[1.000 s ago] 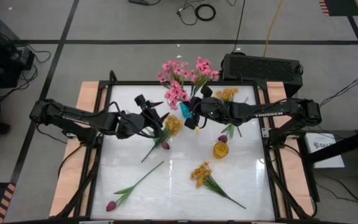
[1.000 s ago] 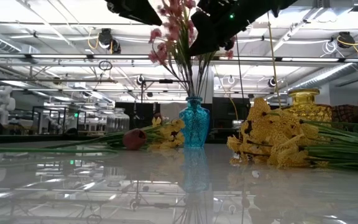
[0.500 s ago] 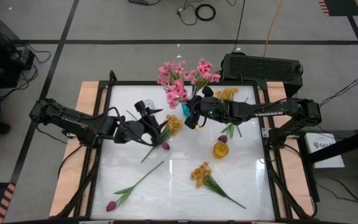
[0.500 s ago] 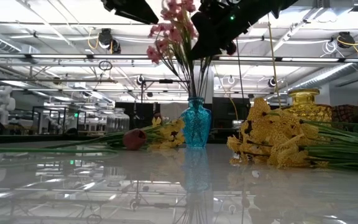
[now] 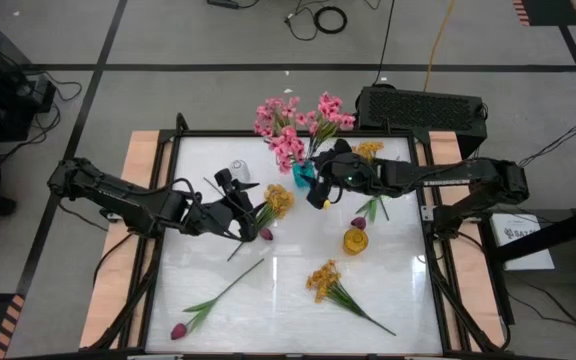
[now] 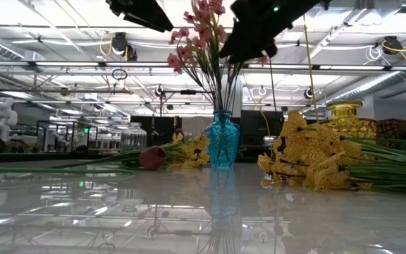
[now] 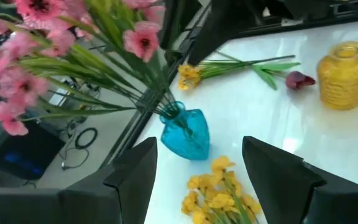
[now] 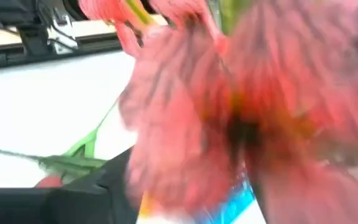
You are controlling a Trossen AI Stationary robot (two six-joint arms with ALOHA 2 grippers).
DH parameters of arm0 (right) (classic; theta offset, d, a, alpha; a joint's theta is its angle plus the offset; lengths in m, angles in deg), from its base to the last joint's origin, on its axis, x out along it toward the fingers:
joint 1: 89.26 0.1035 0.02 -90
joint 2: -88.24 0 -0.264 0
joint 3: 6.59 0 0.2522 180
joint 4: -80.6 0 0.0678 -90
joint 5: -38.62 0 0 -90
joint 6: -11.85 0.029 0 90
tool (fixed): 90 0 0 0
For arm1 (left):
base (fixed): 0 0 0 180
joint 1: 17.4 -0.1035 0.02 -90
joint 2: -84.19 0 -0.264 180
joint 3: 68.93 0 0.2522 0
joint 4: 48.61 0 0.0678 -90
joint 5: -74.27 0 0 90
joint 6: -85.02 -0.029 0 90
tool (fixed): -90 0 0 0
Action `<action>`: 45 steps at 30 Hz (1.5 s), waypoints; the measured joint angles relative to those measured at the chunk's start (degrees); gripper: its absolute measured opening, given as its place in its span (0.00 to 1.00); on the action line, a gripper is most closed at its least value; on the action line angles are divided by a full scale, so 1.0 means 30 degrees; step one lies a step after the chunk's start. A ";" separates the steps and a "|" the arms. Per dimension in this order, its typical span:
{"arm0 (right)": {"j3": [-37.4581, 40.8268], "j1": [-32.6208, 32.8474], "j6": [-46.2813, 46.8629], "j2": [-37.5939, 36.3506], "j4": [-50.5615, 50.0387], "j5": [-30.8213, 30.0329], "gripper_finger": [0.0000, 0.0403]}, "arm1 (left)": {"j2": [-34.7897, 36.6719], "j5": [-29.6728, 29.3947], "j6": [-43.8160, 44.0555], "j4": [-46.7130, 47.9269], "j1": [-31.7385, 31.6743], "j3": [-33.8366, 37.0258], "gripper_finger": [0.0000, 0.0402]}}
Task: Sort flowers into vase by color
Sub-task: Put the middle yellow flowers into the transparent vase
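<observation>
Pink flowers point(image 5: 290, 128) stand with their stems in the blue vase point(image 5: 300, 176) at the table's far middle; they also show in the low view as pink flowers point(image 6: 197, 35) above the blue vase point(image 6: 222, 141). My right gripper point(image 5: 318, 190) is open just right of the vase, level with the stems. A blurred pink blossom point(image 8: 241, 99) fills its wrist view and hides one finger. My left gripper point(image 5: 246, 205) hangs open over a yellow spray point(image 7: 219, 186) lying on the table left of the vase. A yellow vase point(image 5: 355, 240) stands right of centre.
Lying loose are a yellow spray point(image 5: 366, 152) and a tulip bud point(image 5: 358, 222) near the yellow vase, a tulip point(image 5: 265, 233) by my left gripper, a yellow spray point(image 5: 324, 280) near the centre and a tulip point(image 5: 179, 330) at the near left. A black box point(image 5: 423, 105) sits beyond the far right corner.
My right gripper has drawn a little toward the table's right edge, away from the pink stems, and the pink spray now stands in the blue vase with its blossoms shifted slightly. My left gripper has moved toward the near edge, over the yellow spray.
</observation>
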 joint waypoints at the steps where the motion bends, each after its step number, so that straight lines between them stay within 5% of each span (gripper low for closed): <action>1: 0.0000 0.0000 0.0143 -0.0350 -0.0566 0.0214 0.66 | 0.0000 0.0012 0.0055 0.0054 0.0066 0.0000 0.60; 11: 0.0000 0.0131 0.0835 -0.4169 -0.4373 0.1886 0.81 | 0.0000 0.0012 0.0618 0.0256 0.0295 0.0000 0.60; 19: -0.0004 0.1059 0.4326 -0.6500 -1.0162 0.1792 0.78 | 0.0044 0.2132 0.5816 0.3073 0.1094 -0.0015 0.60; 23: -0.0005 0.2695 0.6612 -0.6547 -1.1885 0.1142 0.75 | -0.0098 0.3996 0.8682 0.3755 0.1821 -0.0015 0.60; 31: 0.1086 0.5312 0.8948 -0.5427 -1.1474 -0.1282 0.70 | -0.1279 0.4049 1.0634 0.4048 0.3704 -0.0015 0.60; 45: 0.2055 0.4782 0.7580 -0.3534 -1.0347 -0.1727 0.61 | -0.2855 0.3676 1.1294 0.8971 0.4587 -0.0015 0.60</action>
